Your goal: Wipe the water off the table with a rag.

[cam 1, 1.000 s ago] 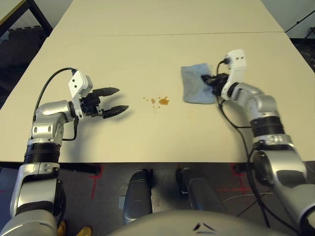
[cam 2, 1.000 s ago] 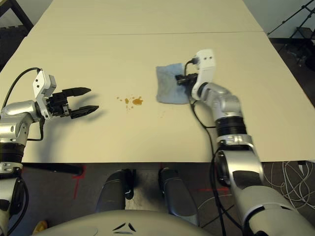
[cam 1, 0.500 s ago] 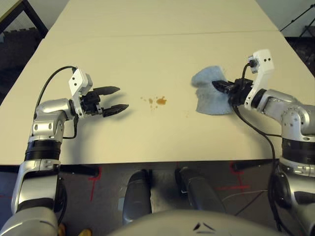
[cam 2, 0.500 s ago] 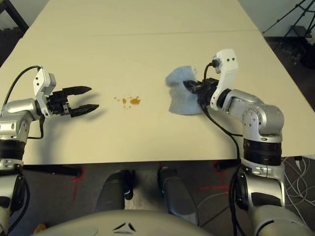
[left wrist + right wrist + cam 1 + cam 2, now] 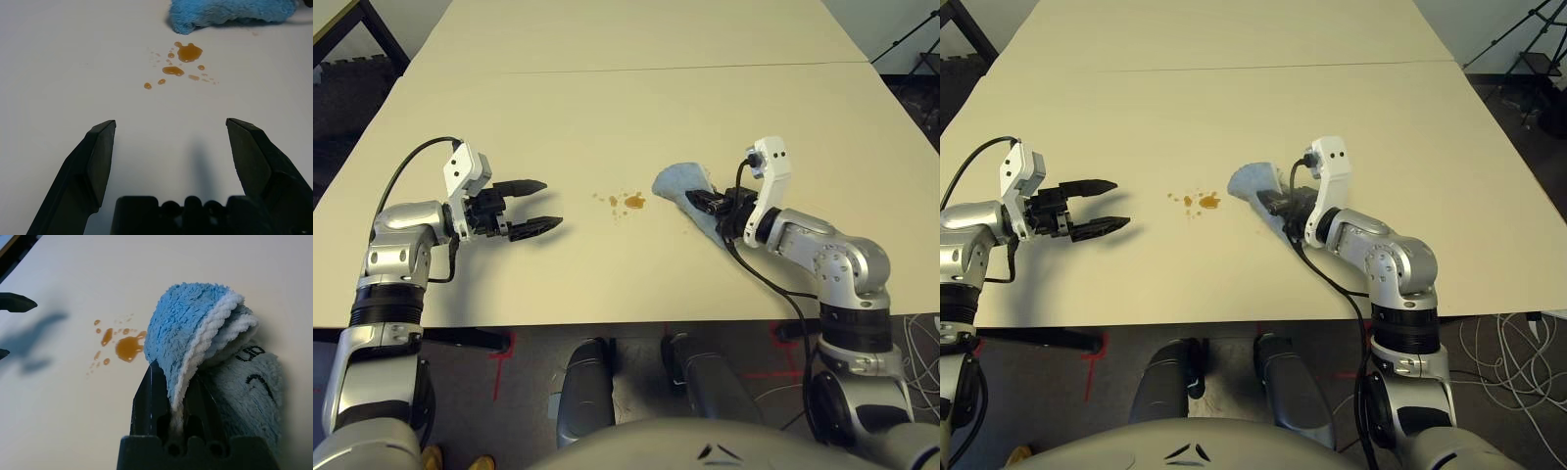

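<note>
The water (image 5: 632, 202) is a cluster of small amber drops on the pale table (image 5: 607, 108), also seen as water (image 5: 183, 61) and water (image 5: 124, 347). The light blue rag (image 5: 683, 184) lies folded over just right of the drops, with my right gripper (image 5: 705, 201) shut on it; in the right wrist view the rag (image 5: 195, 338) curls over the pinching fingers (image 5: 154, 396). My left gripper (image 5: 543, 204) hovers open to the left of the drops, its fingers (image 5: 93, 161) wide apart and pointing at them, nothing between.
A thin seam (image 5: 607, 70) runs across the table at the back. Black cables (image 5: 773, 284) trail from the right arm over the front edge. Dark floor and table legs (image 5: 382, 29) show beyond the left edge.
My right gripper has dragged the rag leftward and nearer, from the right side to just beside the drops; the rag is now folded over. The left gripper has hardly moved.
</note>
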Tool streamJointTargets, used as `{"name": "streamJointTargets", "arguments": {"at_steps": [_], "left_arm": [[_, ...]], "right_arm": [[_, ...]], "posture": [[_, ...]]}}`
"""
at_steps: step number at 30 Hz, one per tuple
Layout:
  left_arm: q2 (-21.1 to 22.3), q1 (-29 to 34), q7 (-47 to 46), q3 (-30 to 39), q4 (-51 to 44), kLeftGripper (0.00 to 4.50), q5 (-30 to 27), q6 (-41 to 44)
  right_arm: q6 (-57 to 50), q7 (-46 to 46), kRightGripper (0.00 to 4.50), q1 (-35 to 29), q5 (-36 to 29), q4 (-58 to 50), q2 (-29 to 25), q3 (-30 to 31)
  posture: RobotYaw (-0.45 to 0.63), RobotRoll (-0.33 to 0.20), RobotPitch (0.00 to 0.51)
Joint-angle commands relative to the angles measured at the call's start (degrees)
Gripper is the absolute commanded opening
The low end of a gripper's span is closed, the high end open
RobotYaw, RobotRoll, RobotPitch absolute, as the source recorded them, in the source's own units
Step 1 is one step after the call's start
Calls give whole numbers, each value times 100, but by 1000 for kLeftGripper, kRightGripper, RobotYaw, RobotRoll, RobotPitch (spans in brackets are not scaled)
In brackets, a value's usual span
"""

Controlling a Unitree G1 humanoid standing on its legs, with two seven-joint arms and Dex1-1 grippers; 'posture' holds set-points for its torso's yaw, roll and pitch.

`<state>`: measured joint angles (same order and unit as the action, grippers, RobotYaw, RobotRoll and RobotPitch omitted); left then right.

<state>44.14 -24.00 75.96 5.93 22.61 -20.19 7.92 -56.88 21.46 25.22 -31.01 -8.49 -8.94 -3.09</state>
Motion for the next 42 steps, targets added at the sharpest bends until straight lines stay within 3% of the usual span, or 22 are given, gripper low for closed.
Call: {"name": "streamJointTargets", "arguments": {"at_steps": [1,17,28,33,42], "left_arm": [[138,193,-12,79,-226,4500,-38,87],[184,467,-173,152,-533,4500,-103,227],[108,438,-244,101,-515,4500,-110,184],[52,324,-259,57,-394,4500,-77,116],[-109,19,-230,-79,-49,4500,40,-43]], "right_arm": [[175,119,5,173,72,346,217,354],[1435,986,5,1251,1013,2459,1174,1717],[1826,1397,5,1434,1418,3038,1509,1976],[1890,1480,5,1672,1466,3136,1112,1600],[1899,1812,5,2061,1457,3207,-185,1083]], "posture": [[-106,0,173],[-80,0,182],[-81,0,163],[-93,0,150],[-128,0,142]]}}
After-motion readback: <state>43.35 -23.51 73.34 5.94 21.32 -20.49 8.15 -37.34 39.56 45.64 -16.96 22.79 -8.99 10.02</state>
